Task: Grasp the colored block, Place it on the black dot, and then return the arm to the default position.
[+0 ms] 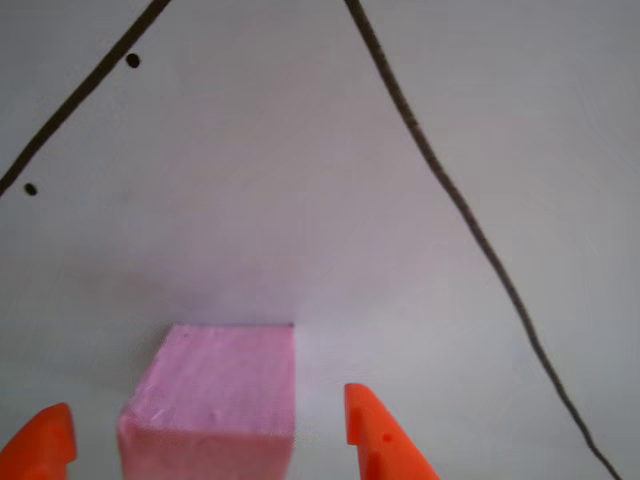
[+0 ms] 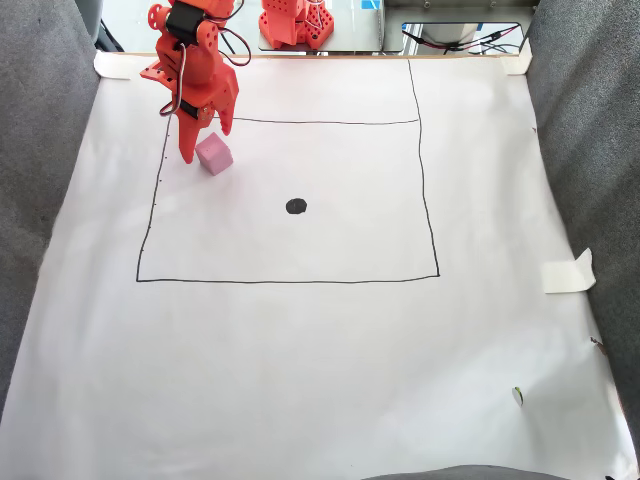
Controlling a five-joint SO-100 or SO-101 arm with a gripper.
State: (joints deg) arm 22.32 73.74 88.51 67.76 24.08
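Pale pink block point(image 2: 214, 154); solid black dot point(image 2: 296, 206). Bright orange gripper point(image 1: 210, 432). White paper sheet point(image 2: 320, 350) carries thin dark drawn lines point(image 2: 290, 280).

One camera rides just behind the gripper point(image 1: 210, 440), looking past its orange tips at the white paper point(image 1: 300, 200) from very close. The fixed view stands high at the sheet's near edge, far from the gripper point(image 2: 192, 150), facing the arm's base. Both share the pink block point(image 1: 215, 395) between the tips and the drawn lines point(image 1: 450, 200) beyond.
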